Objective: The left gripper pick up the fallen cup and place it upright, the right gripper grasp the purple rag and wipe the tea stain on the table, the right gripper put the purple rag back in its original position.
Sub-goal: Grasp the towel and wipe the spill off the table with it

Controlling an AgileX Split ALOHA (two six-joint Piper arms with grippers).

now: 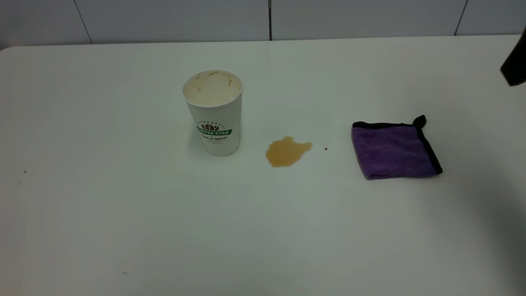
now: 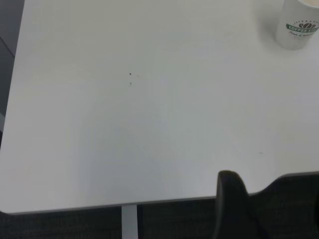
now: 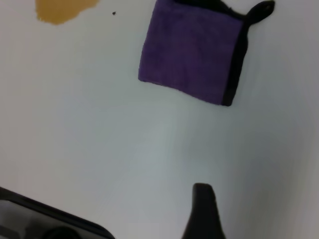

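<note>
Cup: a white paper cup (image 1: 213,113) with a green "Coffee Star" logo stands upright on the white desk (image 1: 123,213), at about 10 o'clock from the desk's centre in the exterior view; brown smears mark its inner wall. The left wrist view catches its lower part (image 2: 298,27).

Tea stain: a small amber puddle (image 1: 287,151) lies on the desk at 4 o'clock from the cup, near it but not touching. A corner of it shows in the right wrist view (image 3: 62,10).

Purple rag: folded into a rough square with black trim and a black loop at one corner, the purple rag (image 1: 393,150) lies flat at 3 o'clock from the stain, well apart from it; also seen almost whole from the right wrist (image 3: 194,52).

Speck: a tiny dark speck (image 1: 326,149) sits between stain and rag.

Left gripper: off the exterior view; only one dark part shows in its wrist view, past the desk's edge. Fingers: cannot tell.

Right gripper: a dark piece of the right arm (image 1: 515,61) enters at the exterior view's 2 o'clock edge, clear of the rag. Fingers: cannot tell.
</note>
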